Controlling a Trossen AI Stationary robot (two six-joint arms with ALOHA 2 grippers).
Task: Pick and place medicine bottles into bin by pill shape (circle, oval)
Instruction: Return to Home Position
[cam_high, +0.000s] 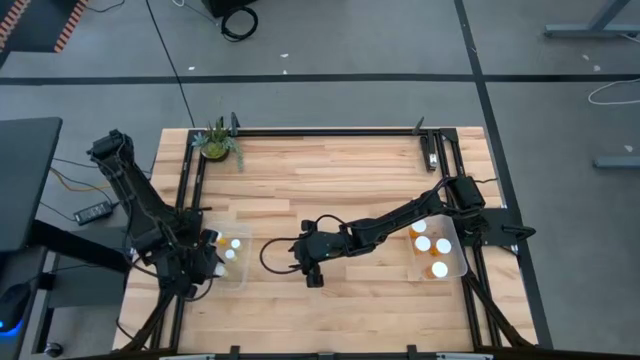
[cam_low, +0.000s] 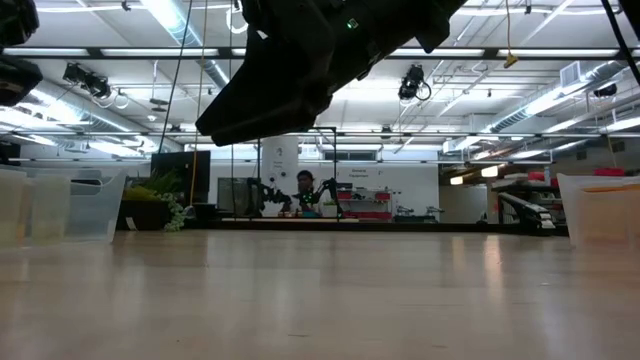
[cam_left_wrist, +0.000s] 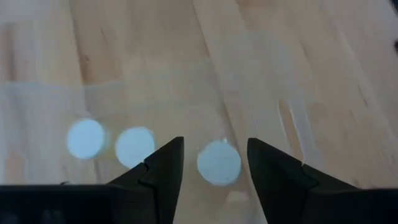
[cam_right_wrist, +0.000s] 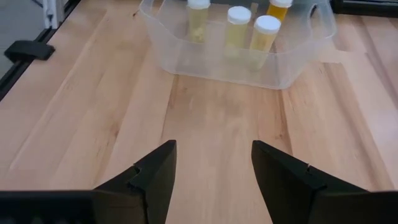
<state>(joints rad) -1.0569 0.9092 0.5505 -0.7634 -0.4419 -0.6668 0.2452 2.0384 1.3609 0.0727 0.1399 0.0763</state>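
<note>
Over the left bin (cam_high: 244, 275), at the bench's 9 o'clock side, the left end effector (cam_left_wrist: 215, 142) hangs with its fingers (cam_left_wrist: 161, 177) spread apart and nothing between them. Straight beneath it, three white-capped bottles (cam_left_wrist: 219, 163) sit inside the clear bin, one framed in the gap and two off to one side. Toward the middle of the bench (cam_high: 340, 170), the right end effector (cam_right_wrist: 213, 146) is likewise spread wide and empty, poised above bare wood. Seen from above, it sits at the end of its outstretched arm, with the left bin at its 9 o'clock and the right bin (cam_high: 458, 262) well apart at its 3 o'clock. The right bin holds four bottles, all showing white caps, one of them at the bin's 6 o'clock end. A small potted plant (cam_high: 217, 143) stands near the bench's 11 o'clock corner.
</note>
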